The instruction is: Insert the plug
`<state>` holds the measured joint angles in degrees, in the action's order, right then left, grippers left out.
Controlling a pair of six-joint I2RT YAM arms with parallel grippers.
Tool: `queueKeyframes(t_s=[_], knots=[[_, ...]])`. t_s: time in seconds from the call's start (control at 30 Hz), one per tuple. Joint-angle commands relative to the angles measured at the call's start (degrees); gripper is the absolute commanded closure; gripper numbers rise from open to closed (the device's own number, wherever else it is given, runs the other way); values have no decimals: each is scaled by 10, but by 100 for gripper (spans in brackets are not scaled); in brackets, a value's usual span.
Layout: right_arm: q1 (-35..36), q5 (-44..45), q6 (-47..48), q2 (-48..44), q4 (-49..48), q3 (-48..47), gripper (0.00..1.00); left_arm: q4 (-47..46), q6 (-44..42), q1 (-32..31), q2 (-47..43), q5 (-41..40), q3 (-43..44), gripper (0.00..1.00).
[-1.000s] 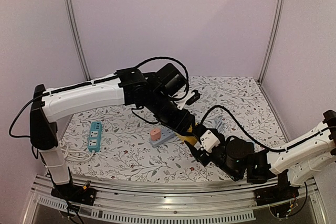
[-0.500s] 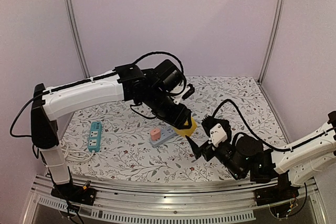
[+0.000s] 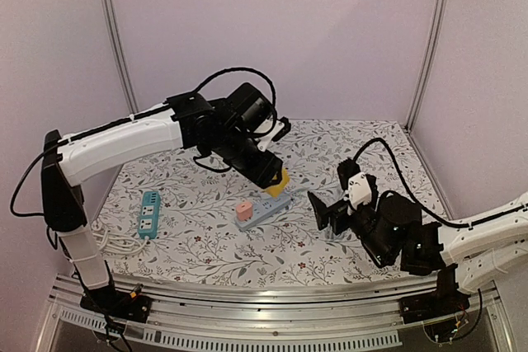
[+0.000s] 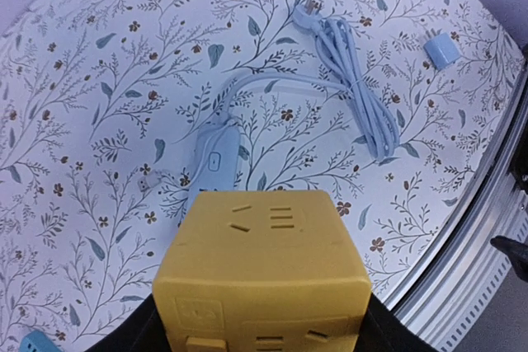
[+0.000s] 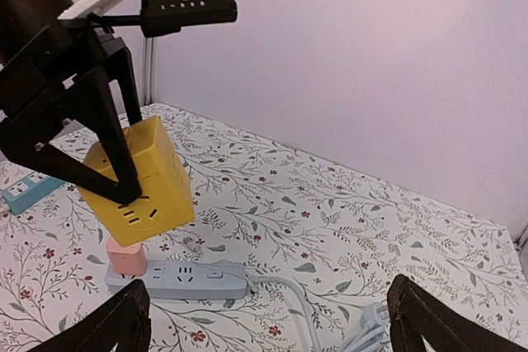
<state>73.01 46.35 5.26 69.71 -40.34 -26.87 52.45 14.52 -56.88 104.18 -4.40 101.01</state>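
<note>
My left gripper (image 3: 272, 179) is pinching the yellow plug block (image 4: 262, 274) from both sides. In my left wrist view the block fills the low middle. Only dark bits of my fingers (image 4: 144, 337) show beside it, cut off by the bottom edge. I cannot see the block's pins in any view.

From the top, the block hangs over the far end of the pale blue power strip (image 3: 268, 208). It is at about 1 o'clock from the pink plug (image 3: 244, 211) that stands in the strip. The block does not touch the strip. In my right wrist view the block looks just above the pink plug, but one may be behind the other.

In my left wrist view the block hides the strip's holes and the pink plug. Only the strip's switch end peeks out at 11 o'clock from the block. Its cord (image 4: 351, 80) lies in a bundle at 1 o'clock. A small blue piece (image 4: 443, 49) lies at 2 o'clock, too small for me to tell what it is.

My right gripper (image 3: 327, 210) is at 3 o'clock from the strip and holds nothing. Its fingers (image 5: 111, 326) are spread wide, and only their tips show in the bottom corners of my right wrist view.

A teal power strip (image 3: 148, 213) lies at 9 o'clock from the pink plug, well apart from it.
</note>
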Motion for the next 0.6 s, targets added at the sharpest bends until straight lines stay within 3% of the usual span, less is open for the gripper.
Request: queueKeyframes(t_s=[0.0,0.2,0.57], knots=[[-60,-107,-156,-54,174,-33,1,-1,-50,4,-17,-30,15,100],[-94,-155,-239,-99,220,-30,1,66,-76,14,44,-29,100,100],[-102,-117,-258,-125,238,-25,1,172,-108,26,208,69,269,100]])
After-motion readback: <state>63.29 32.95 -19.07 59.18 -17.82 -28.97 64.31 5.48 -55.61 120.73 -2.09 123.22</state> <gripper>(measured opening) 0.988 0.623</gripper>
